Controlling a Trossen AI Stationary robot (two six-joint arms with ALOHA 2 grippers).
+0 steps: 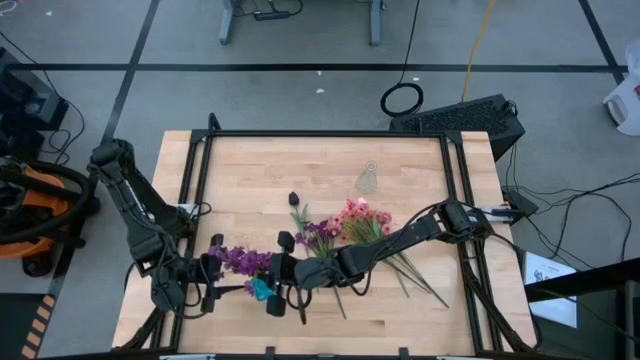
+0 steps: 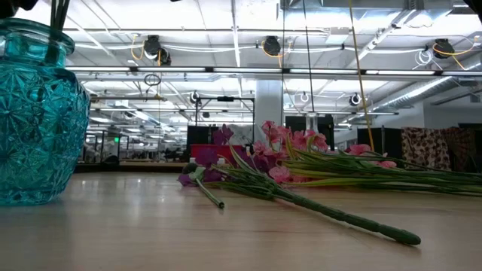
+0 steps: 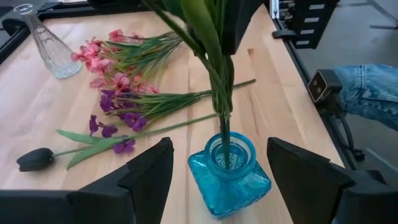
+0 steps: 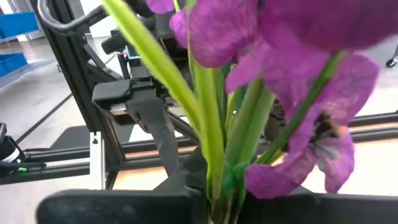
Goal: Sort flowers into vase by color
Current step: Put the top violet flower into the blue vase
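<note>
The step in hand is judged to be the seating of a purple spray in the faceted teal glass vase (image 3: 229, 176), which stands near the front edge of the pale wooden table (image 1: 250, 160), between the two arms. The spray of purple artificial blossoms on thin green stems (image 4: 261, 124) is clamped in the right gripper (image 1: 290, 275) — the stems are seen pinched between its dark fingers in the right wrist view — and its lower ends already stand inside the vase's mouth, as the left wrist view shows.

The left gripper (image 3: 217, 186) is held with its fingers (image 3: 149, 174) part open, well above the vase.

What the next move calls for, as a judgement: the stems are to be let go only once they rest deep enough not to tip out, and the right arm is then to be lifted clear without dragging the blossoms along.

The right arm is stretched low across the table from the right side, its gripper held nearly level above the vase. The left arm is folded in from the left edge, gripper well above the vase.

The remaining flowers — pink-blossomed sprays (image 1: 362, 218), loose purple sprays (image 1: 318, 232) and a single dark bud (image 1: 294, 199) — lie at mid-table, close to a small clear glass vase (image 1: 368, 178) farther back.
</note>
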